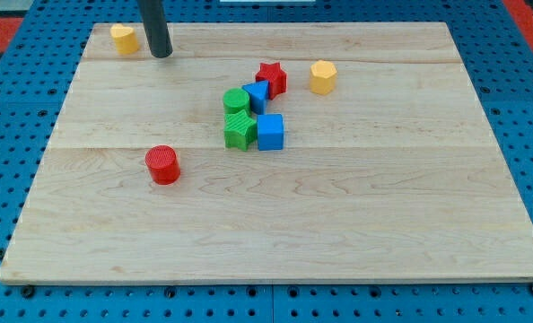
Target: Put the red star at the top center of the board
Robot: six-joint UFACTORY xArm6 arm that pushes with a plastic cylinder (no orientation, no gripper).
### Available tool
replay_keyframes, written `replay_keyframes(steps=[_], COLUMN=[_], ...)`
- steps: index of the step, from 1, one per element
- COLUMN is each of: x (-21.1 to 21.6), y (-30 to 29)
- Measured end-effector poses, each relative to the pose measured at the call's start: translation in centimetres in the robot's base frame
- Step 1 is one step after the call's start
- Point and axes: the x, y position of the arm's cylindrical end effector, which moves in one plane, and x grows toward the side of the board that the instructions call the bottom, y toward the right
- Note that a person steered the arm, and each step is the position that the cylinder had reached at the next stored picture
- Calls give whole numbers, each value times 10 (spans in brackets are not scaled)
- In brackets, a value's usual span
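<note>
The red star lies above the board's middle, slightly toward the view's top. It touches a blue block at its lower left. My tip stands near the view's top left, well to the left of the red star and just right of a yellow block. The rod rises out of the view's top edge.
A green cylinder, a green block and a blue cube cluster below the star. A yellow hexagonal block sits to the star's right. A red cylinder stands at the left middle. The wooden board lies on a blue pegboard.
</note>
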Motion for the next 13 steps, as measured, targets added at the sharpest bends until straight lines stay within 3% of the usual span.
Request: replay_keyframes(steps=[3, 5, 7, 9, 10, 11, 12, 13], x=[6, 5, 5, 9, 35, 88, 76, 25], y=[2, 129, 131, 237, 242, 222, 167, 147])
